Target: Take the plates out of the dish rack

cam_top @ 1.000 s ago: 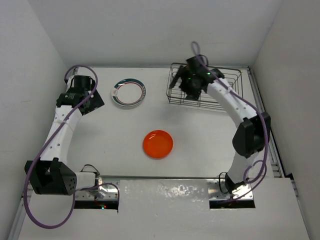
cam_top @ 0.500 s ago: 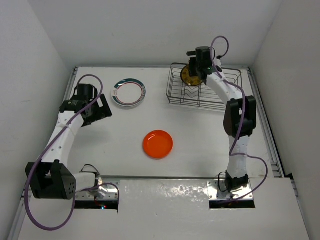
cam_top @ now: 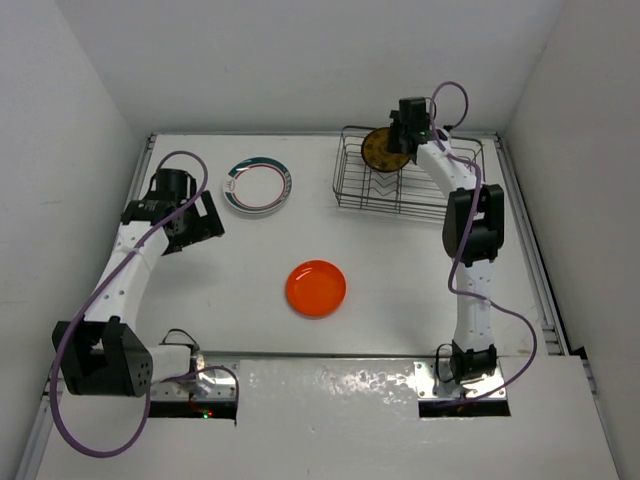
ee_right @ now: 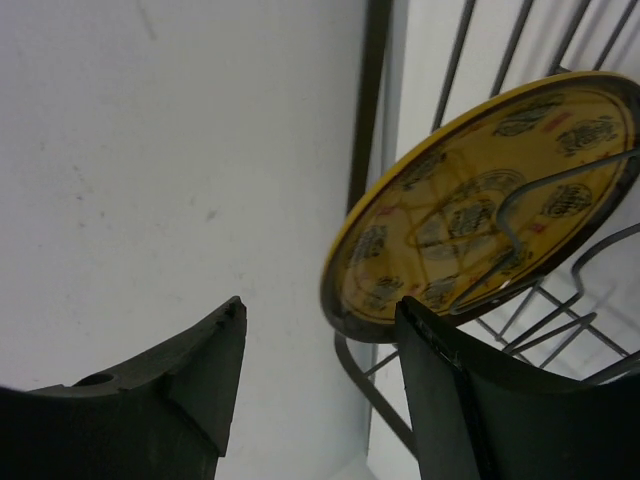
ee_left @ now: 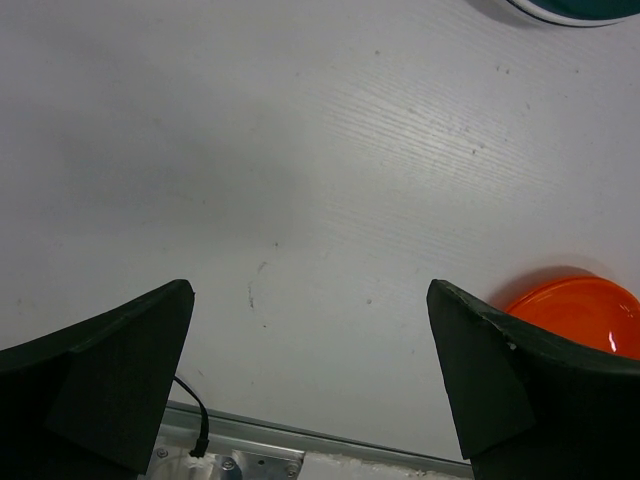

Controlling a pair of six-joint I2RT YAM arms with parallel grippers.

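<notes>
Left gripper (ee_left: 308,290) at 9 o'clock spread wide and empty over the table (cam_top: 400,280), teal-rimmed plate (cam_top: 257,186) flat at 11, orange plate (cam_top: 316,288) flat near centre, yellow patterned plate (ee_right: 480,210) standing tilted in dish rack (cam_top: 440,200) at 1, right gripper (ee_right: 320,303) spread at its rim, not clamping.

White left arm (cam_top: 120,275) was bent at the elbow on its own side, black two-finger left tool (cam_top: 198,222) angled downward, fingers (ee_left: 120,360) spread wide, white right arm (cam_top: 470,230) was stretched far forward, black right tool (cam_top: 405,128) likewise parted.
</notes>
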